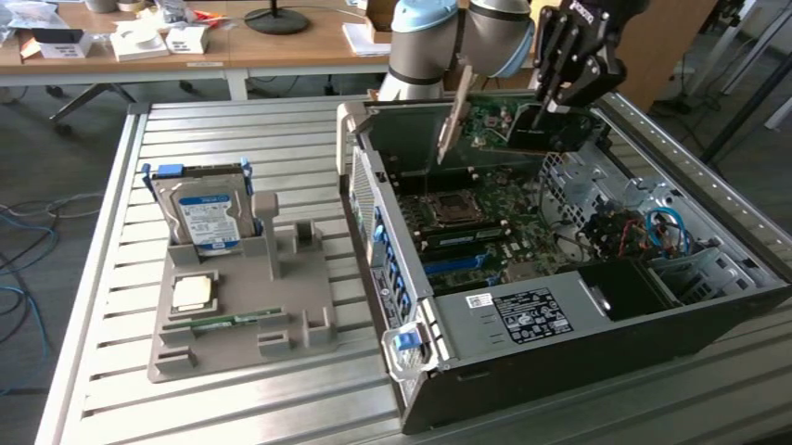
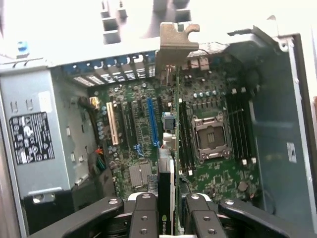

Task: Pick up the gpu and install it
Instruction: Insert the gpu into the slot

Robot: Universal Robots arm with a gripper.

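One gpu is in my hand; my fingers are mostly closed and pinch the card by one end. I hold it on edge in the air over the open computer case, above the motherboard, with its silvery bracket at the end away from my hand. Well apart on the slatted worktop, a grey holder carries a blue-labelled hard drive.
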